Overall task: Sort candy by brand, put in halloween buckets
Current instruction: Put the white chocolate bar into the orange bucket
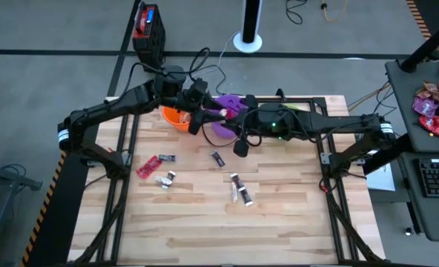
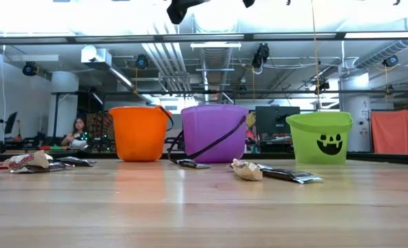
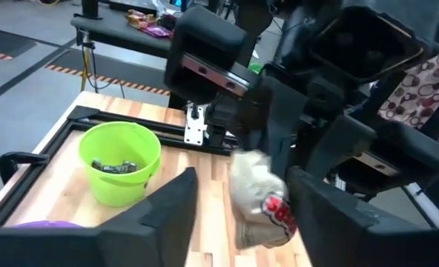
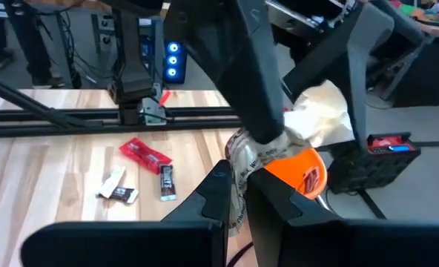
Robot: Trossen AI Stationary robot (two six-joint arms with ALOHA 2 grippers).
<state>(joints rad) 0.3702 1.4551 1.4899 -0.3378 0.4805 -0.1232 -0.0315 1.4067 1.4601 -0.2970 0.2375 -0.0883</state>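
Both grippers meet in the air above the purple bucket [image 1: 223, 127]. My right gripper [image 4: 247, 194] is shut on a silver-white wrapped candy [image 4: 308, 119]. My left gripper [image 3: 242, 200] is open, one finger on each side of the same candy [image 3: 260, 208]; whether it touches the candy I cannot tell. The green bucket [image 3: 119, 170] stands under my right arm and holds some candy. Several candy pieces [image 1: 166, 179] lie on the table. My right gripper pinches one end of the candy's silver wrapper [image 4: 239, 174] between its two fingers. The candy is lifted clear of the table, above the purple bucket. Its white other end reaches in between the left gripper's fingers [image 4: 260, 111].
The orange [image 2: 140, 133], purple [image 2: 214, 132] and green [image 2: 319, 136] buckets stand in a row at the far side. Loose candy lies mid-table: red [image 1: 147, 166], dark [image 1: 217, 158], silver [image 1: 245, 196]. A heap of red and pink bags [image 1: 433, 104] sits on a side table at the right.
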